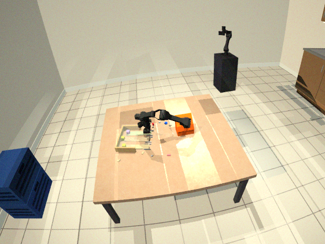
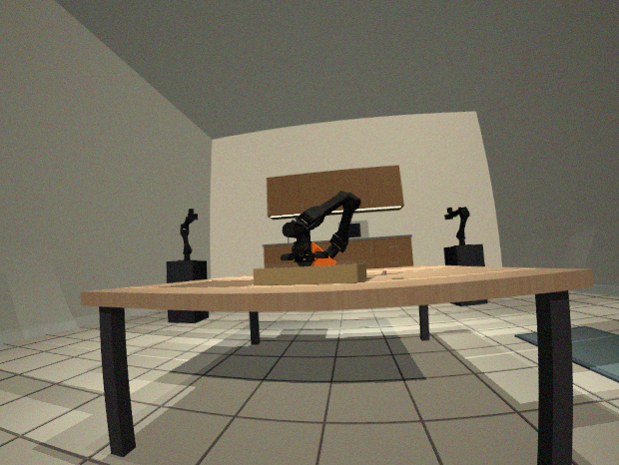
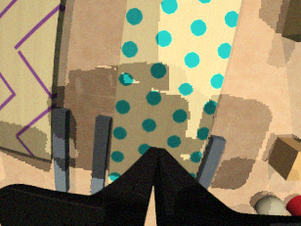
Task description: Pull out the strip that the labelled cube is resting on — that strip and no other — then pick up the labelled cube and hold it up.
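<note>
A low tan-walled tray point(image 1: 125, 150) point(image 2: 305, 275) stands on the table. Inside are a lilac cube point(image 1: 128, 131) and two yellow-green cubes point(image 1: 122, 137) point(image 1: 123, 145); no label can be read, so I cannot tell which cube is labelled. Pale strips run toward the tray's open side. In the wrist view, a cream strip with teal dots point(image 3: 181, 45) lies below my gripper point(image 3: 156, 154) point(image 1: 146, 132), and a strip with purple zigzags point(image 3: 31, 72) lies to the left. My gripper is shut and empty, fingertips together above the dotted strip's near end.
Grey upright bars point(image 3: 60, 146) point(image 3: 101, 151) point(image 3: 212, 160) stand beside the strips. A tan block point(image 3: 284, 158), a grey ball point(image 3: 270, 204) and a red piece point(image 3: 296, 205) are at right. An orange box point(image 1: 185, 129) is by the arm's base; a blue piece point(image 1: 165, 122) and a pink piece point(image 1: 168, 155) lie nearby.
</note>
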{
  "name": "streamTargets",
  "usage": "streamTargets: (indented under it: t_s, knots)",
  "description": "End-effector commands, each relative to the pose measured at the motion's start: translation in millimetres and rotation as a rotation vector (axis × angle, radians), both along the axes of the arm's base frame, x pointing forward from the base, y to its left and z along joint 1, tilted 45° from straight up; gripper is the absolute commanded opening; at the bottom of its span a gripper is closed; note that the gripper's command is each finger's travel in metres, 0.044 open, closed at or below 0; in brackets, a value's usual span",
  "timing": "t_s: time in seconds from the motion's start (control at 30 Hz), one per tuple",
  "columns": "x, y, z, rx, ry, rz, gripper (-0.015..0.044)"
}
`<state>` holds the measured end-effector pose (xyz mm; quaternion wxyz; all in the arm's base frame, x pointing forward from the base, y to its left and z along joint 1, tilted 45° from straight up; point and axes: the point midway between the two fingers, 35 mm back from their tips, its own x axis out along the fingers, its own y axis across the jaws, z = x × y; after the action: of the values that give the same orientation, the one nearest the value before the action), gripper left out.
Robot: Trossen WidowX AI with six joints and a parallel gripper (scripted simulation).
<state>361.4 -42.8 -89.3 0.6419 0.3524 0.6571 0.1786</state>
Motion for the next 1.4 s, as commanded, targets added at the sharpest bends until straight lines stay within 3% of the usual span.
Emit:
streamTargets:
  t_s: [0.0,1.37]
  knots:
    - [0.5,2.3,-1.6,0.004,0.0,0.001,0.0]
    - [-59.1,17.3,4.1,0.004,0.003,0.001,0.0]
